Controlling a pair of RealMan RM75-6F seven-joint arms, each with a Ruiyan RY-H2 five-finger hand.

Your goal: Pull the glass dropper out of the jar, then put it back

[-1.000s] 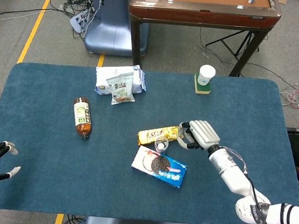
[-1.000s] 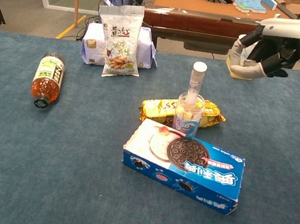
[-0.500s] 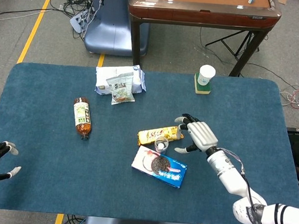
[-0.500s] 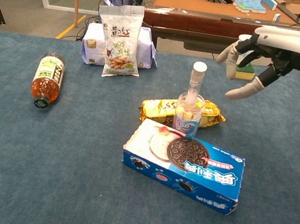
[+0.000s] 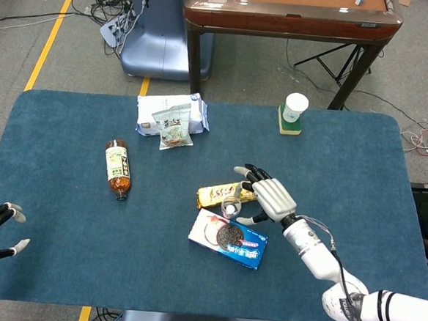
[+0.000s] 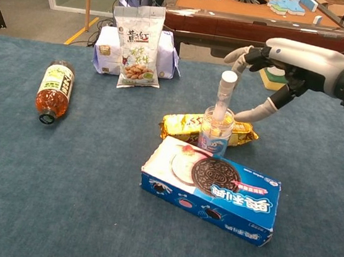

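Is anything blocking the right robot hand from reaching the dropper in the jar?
Nothing visible does. The right robot hand is open beside the dropper, which stands upright in the jar; only open air lies between them.

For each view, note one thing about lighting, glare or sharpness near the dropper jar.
Head view: even overhead light, soft shadows; the jar is small and its glass dropper hard to resolve. Chest view: dropper and jar sharp, faint highlights on the glass; right hand crisp, no motion blur.
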